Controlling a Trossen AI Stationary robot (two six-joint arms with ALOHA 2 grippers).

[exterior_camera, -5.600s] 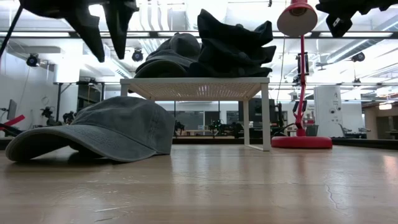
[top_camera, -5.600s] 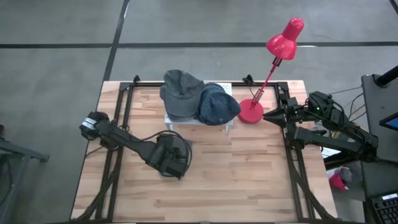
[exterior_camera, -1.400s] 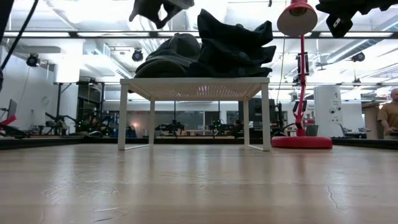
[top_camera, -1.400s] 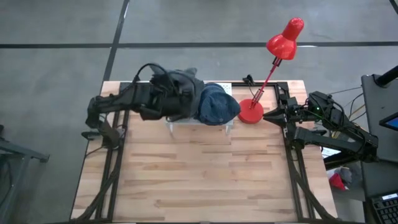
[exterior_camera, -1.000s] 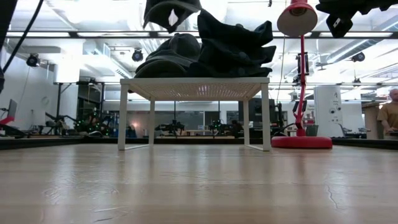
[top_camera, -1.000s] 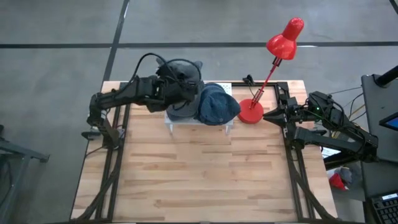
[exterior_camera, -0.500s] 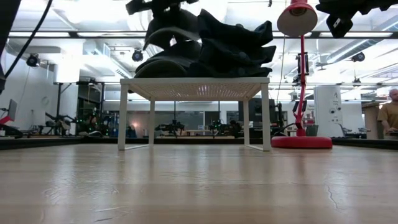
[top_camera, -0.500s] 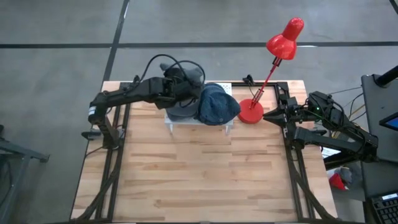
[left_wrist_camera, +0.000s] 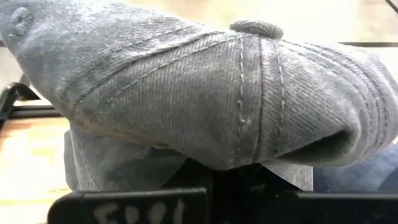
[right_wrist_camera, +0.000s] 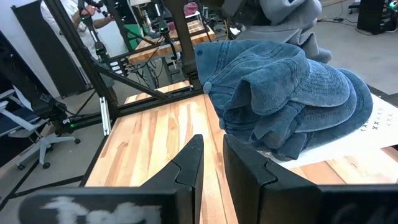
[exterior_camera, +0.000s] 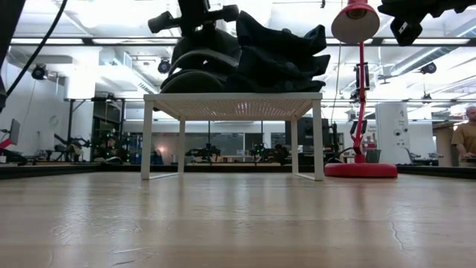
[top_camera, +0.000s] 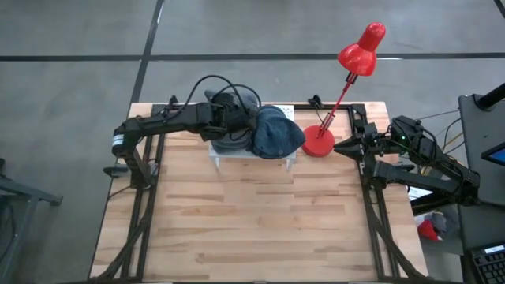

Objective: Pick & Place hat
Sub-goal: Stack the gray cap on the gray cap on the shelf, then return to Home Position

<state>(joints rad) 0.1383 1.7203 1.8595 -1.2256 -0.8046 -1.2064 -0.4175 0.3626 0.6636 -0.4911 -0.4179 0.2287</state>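
The pale wooden slatted table (top_camera: 260, 213) carries a small white mesh-topped stand (exterior_camera: 234, 106); on it lie a grey cotton cap (left_wrist_camera: 205, 99) and a blue denim cap (right_wrist_camera: 280, 93); the left gripper (top_camera: 225, 118) looks clamped on the grey cap over the stack; released off-centre, the cap could slide off; the right gripper (right_wrist_camera: 211, 162) idles at the table edge, slightly parted.

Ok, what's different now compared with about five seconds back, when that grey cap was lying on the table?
The left hand has carried the grey cap from the near-left of the table up onto the grey hat pile on the white rack, still gripping it. The blue hats, red lamp and the waiting right hand, open at the table's right edge, are unchanged.
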